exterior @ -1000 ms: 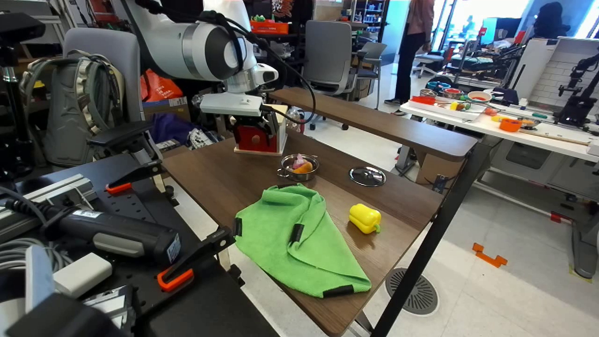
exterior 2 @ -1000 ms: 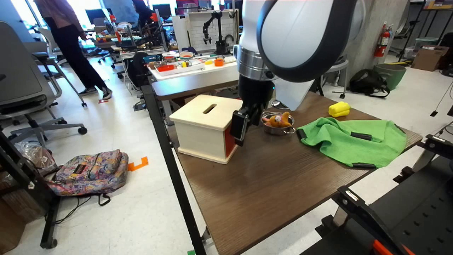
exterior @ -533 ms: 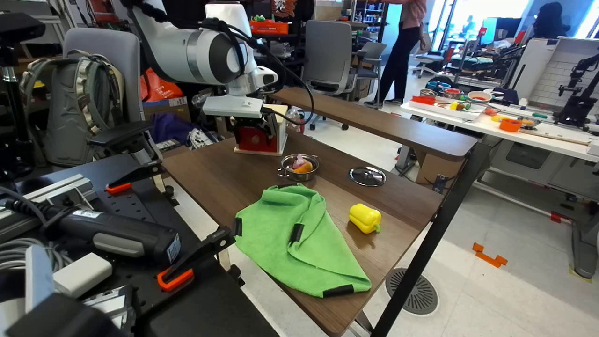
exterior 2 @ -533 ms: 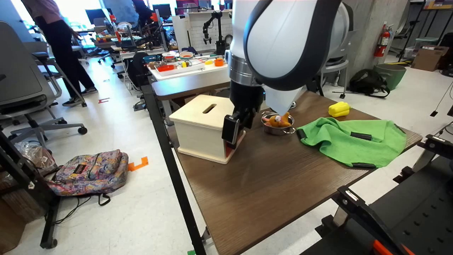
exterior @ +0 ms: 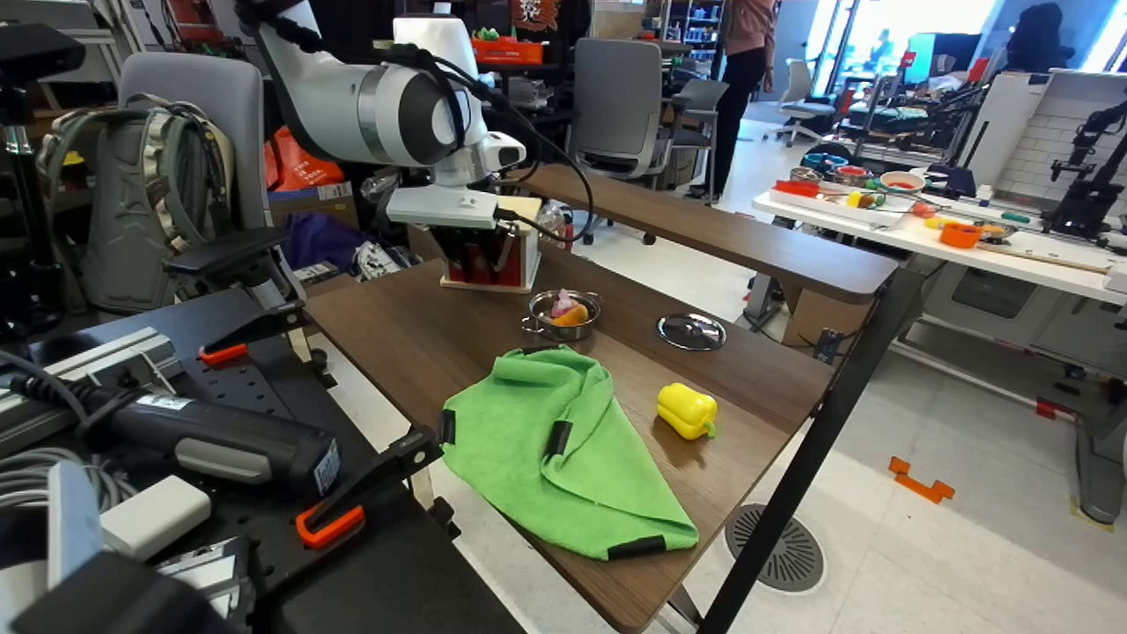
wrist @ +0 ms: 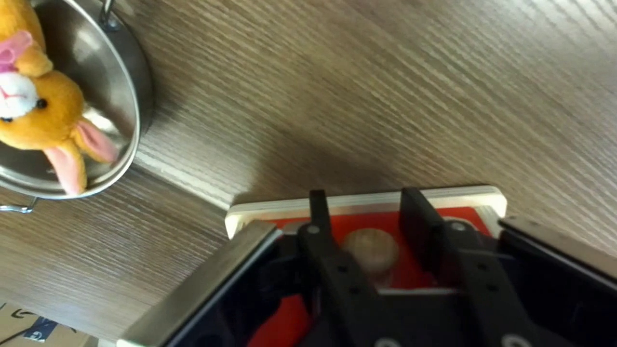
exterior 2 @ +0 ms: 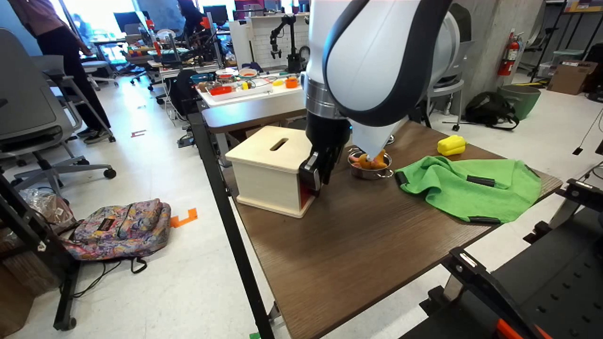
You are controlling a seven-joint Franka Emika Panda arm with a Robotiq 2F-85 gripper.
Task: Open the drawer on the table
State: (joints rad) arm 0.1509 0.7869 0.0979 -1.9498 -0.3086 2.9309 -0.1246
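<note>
Far left in an exterior view: black work surface (exterior: 379, 572) carrying a dark cylindrical tool (exterior: 229, 445) and 2 clamps (exterior: 387, 467) with orange parts. Behind it, a backpack (exterior: 128, 211) at a grey chair (exterior: 189, 75).

White arm (exterior: 387, 114) enters from upper left and reaches down to the far end of the brown desk (exterior: 414, 326). The drawer (exterior 2: 268, 183) stands upright there: pale wooden box, slotted top, red front turned toward the fingers (wrist: 318, 212). Wrist view: fingers closing, 1 on each side of the round wooden knob (wrist: 370, 248) on the red front. Contact with the knob: cannot tell, as that area is dark and blurred.

Next rightward, near the drawer: metal pot (wrist: 137, 67) on the desk, orange plush rabbit (wrist: 60, 111) lying inside it. Just beside the pot, a green cloth (exterior: 528, 449) with black strips lies rumpled, reaching the desk edge.

Further right: yellow toy pepper (exterior: 685, 409), green stem, on its side, apart from the cloth. Beyond it, a round silver lid (exterior: 691, 332) lies flat. Brown raised shelf (exterior: 704, 238) runs along that side of the desk. Background: 1 person (exterior: 748, 40), cropped by the frame top.
</note>
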